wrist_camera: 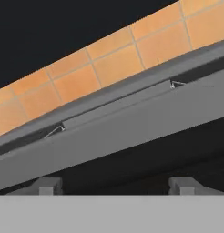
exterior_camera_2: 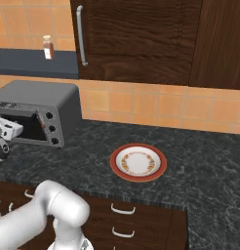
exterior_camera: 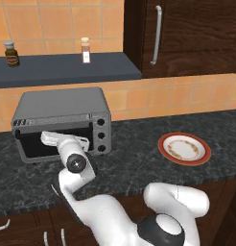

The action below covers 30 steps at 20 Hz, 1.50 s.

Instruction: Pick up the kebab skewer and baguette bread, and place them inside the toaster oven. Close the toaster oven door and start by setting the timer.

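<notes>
The grey toaster oven [exterior_camera: 62,103] stands at the left of the dark counter, also seen as toaster oven [exterior_camera_2: 41,95]. Its toaster oven door [exterior_camera: 33,144] of dark glass stands upright, shut or nearly so. My gripper [exterior_camera: 47,138] is right in front of the door's upper part. In the hand view the gripper [wrist_camera: 116,186] is open, its tips wide apart with nothing between them, just below the door's grey top frame and bar handle [wrist_camera: 116,107]. The kebab skewer and the baguette bread are hidden from me.
Three black knobs [exterior_camera: 100,135] run down the oven's right front. A red-rimmed plate [exterior_camera: 184,148] lies bare on the counter to the right. Two small bottles [exterior_camera: 85,50] stand on the dark shelf above. A dark wood cabinet [exterior_camera_2: 136,39] hangs at the upper right.
</notes>
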{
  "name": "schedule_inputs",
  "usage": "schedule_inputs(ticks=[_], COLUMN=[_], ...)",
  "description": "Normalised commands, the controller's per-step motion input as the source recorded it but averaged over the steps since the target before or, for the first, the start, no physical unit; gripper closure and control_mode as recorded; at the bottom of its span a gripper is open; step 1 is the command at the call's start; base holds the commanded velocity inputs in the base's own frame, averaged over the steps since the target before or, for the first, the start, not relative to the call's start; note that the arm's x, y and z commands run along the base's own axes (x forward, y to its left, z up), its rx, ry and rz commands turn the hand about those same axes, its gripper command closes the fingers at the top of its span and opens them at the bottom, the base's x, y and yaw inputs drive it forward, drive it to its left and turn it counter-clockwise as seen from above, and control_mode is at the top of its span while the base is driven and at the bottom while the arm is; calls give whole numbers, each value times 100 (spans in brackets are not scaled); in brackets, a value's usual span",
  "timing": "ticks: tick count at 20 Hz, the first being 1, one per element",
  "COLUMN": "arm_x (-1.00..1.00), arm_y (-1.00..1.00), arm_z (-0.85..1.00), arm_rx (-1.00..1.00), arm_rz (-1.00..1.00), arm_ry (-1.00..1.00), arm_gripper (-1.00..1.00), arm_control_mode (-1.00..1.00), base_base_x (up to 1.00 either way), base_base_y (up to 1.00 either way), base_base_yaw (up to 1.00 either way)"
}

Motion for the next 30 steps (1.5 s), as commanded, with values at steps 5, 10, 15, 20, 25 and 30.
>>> schedule_inputs(ticks=[5,10,15,20,25,30], arm_x=[54,43,34,-6,-3,-4], arm_y=[0,0,0,0,0,1], arm_z=[4,0,0,0,0,0], arm_rx=[19,17,14,11,11,22], arm_rz=[12,9,6,4,0,0], arm_ry=[-26,-23,-17,-14,-7,0], arm_gripper=[-100,-100,-100,-100,-100,-100], arm_control_mode=[-100,-100,-100,-100,-100,-100], base_base_x=[0,0,0,0,0,0], base_base_y=[0,0,0,0,0,0], base_base_yaw=[0,0,0,0,0,0])
